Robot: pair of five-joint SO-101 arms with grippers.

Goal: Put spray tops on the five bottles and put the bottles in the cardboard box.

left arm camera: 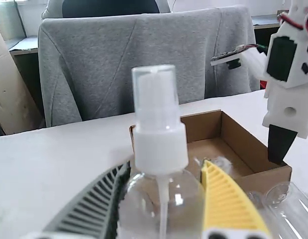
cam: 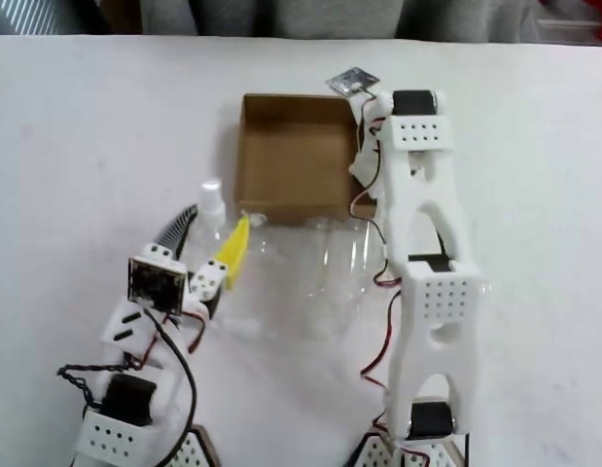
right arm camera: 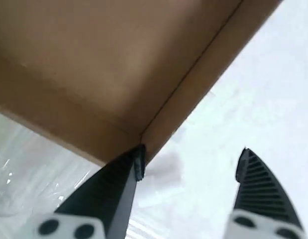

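Observation:
A clear bottle (cam: pixel 215 233) (left arm camera: pixel 161 199) with a white spray top (cam: pixel 211 197) (left arm camera: pixel 157 124) stands upright just left of the cardboard box's near left corner. My left gripper (cam: pixel 218 220) (left arm camera: pixel 161 214) is shut on the bottle, its grey finger (left arm camera: pixel 91 211) on one side and its yellow finger (left arm camera: pixel 226 204) on the other. The cardboard box (cam: pixel 252 156) (left arm camera: pixel 243 144) (right arm camera: pixel 94 64) is open on top. My right gripper (cam: pixel 367 180) (right arm camera: pixel 191 159) hangs open over the box's near right corner, one black finger (right arm camera: pixel 119 184) at the corner edge. The right arm's finger (left arm camera: pixel 279 142) points down at that corner.
Several clear bottles (cam: pixel 315 277) (left arm camera: pixel 288 204) (right arm camera: pixel 24 169) lie on the white table (cam: pixel 87 146) just in front of the box, between the two arms. A grey upholstered chair back (left arm camera: pixel 144 59) stands beyond the table's far edge.

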